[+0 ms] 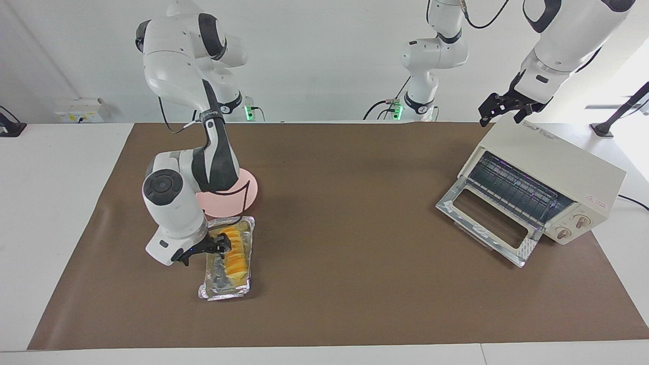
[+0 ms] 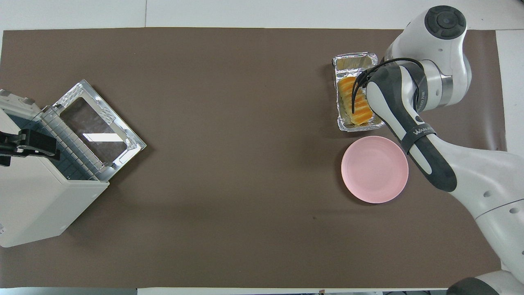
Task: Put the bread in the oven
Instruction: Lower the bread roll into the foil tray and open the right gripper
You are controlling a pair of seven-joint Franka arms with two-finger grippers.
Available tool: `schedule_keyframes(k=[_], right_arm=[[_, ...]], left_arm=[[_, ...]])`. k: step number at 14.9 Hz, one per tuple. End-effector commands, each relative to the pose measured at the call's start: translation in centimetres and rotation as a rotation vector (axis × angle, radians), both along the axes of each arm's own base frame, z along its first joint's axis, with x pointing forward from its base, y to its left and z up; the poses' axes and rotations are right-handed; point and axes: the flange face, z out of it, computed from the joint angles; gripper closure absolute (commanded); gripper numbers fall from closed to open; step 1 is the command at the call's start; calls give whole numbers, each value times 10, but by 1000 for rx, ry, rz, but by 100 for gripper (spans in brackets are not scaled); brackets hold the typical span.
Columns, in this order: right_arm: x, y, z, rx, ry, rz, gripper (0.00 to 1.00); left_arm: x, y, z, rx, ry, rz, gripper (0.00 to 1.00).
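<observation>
The bread is lying in the foil tray, which is placed on the brown mat at the right arm's end of the table, just farther from the robots than the pink plate. The right gripper is being held low over the tray's edge, just beside the loaf, with its fingers spread apart and nothing being gripped. The left gripper is waiting over the top of the oven, also open and empty.

The main risk is being judged as this: the tray is light and crinkled, so it is probably being pushed or dragged if a finger is catching its rim during a grasp. The loaf is looking soft and ridged, so it may be getting squeezed or broken if it is pinched too hard, or slipping if it is taken near one end.

The oven is standing well apart, at the left arm's end, with its glass door dropped open and the wire rack exposed. Nothing is lying on the mat between tray and oven. The door's raised frame is being considered the one obstacle on entry.
</observation>
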Motion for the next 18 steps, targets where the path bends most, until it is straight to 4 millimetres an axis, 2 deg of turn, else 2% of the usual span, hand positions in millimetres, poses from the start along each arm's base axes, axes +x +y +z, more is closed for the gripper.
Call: schedule_keyframes(k=[1, 3, 4, 5, 6, 11, 14, 16, 18], right_arm=[[-10, -6, -26, -57, -22, 58, 3], [-11, -11, -29, -85, -32, 113, 14], [-12, -11, -30, -85, -31, 117, 34], [-11, -11, -28, -85, -36, 117, 69], [-12, -10, -30, -83, -32, 116, 100], [-13, -8, -29, -70, -21, 102, 100], [-16, -6, -19, -73, 0, 101, 100], [-23, 0, 10, -56, 22, 88, 100], [-32, 18, 47, 15, 33, 69, 100]], left_arm=[[-10, 2, 1, -7, -3, -1, 0], [-10, 2, 1, -7, -3, -2, 0], [-10, 2, 1, -7, -3, -2, 0], [-10, 2, 1, -7, -3, -2, 0], [-10, 2, 1, -7, -1, -2, 0], [-10, 2, 1, -7, -3, -2, 0], [-10, 2, 1, -7, -3, -2, 0], [-10, 2, 1, -7, -3, -2, 0], [-10, 2, 1, -7, -3, -2, 0]])
